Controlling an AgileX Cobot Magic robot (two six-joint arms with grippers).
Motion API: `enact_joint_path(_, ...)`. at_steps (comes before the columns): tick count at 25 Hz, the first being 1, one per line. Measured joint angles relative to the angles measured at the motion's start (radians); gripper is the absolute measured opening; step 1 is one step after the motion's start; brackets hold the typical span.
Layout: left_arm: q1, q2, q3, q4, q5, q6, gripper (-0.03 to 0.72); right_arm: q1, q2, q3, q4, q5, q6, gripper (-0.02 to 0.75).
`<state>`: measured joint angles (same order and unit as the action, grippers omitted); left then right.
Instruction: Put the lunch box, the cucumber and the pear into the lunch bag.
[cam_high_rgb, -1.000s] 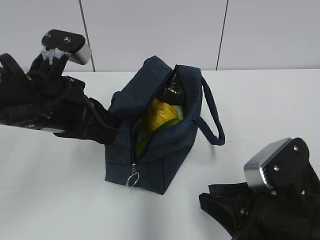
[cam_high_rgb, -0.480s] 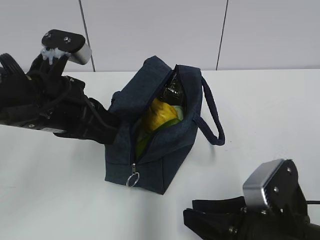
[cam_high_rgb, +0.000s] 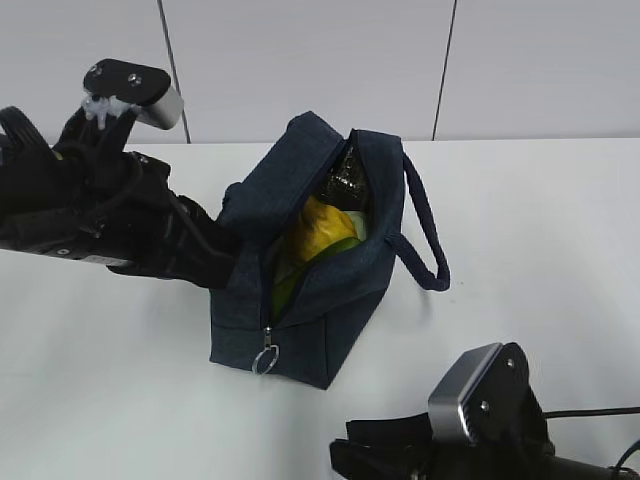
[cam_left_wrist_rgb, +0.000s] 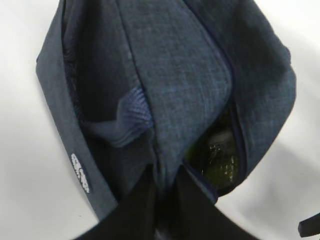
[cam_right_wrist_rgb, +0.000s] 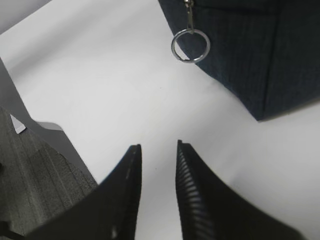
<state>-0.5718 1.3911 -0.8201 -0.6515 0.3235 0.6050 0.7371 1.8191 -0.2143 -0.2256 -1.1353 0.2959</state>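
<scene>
We see a plain white table (cam_high_rgb: 120, 380), smooth and matte. Behind it we see a pale grey wall (cam_high_rgb: 300, 60) crossed by two thin dark seams (cam_high_rgb: 168, 70). Beyond the table's edge we see grey flooring (cam_right_wrist_rgb: 35, 175).

- I see the lunch bag (cam_high_rgb: 310, 260), dark navy fabric, standing on the white table with its top zipper open and a loop handle draped to the right.
- I see its silver ring pull (cam_right_wrist_rgb: 190, 45) hanging at the near end.
- Inside, I make out the yellow pear (cam_high_rgb: 322, 228).
- In front of it sits something bright green and long, which I take for the cucumber (cam_left_wrist_rgb: 220, 160).
- I can't see the lunch box clearly.
</scene>
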Motion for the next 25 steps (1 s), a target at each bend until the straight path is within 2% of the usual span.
enact_joint_path(5, 0.0, 0.0, 0.0, -0.015, -0.008, 0.0, 0.002, 0.0, 0.004, -0.051, 0.0, -0.003, -0.043, 0.207)
enact_joint_path(9, 0.0, 0.0, 0.0, -0.034, -0.017, 0.0, 0.002, 0.0, 0.004, -0.102, 0.002, 0.004, -0.087, 0.239)
enact_joint_path(16, 0.0, 0.0, 0.0, -0.05, -0.029, 0.0, 0.002, 0.0, 0.006, -0.204, 0.026, 0.154, -0.171, 0.246)
enact_joint_path(25, 0.0, 0.0, 0.0, -0.079, -0.034, 0.0, 0.002, 0.0, 0.014, -0.255, 0.101, 0.24, -0.296, 0.246)
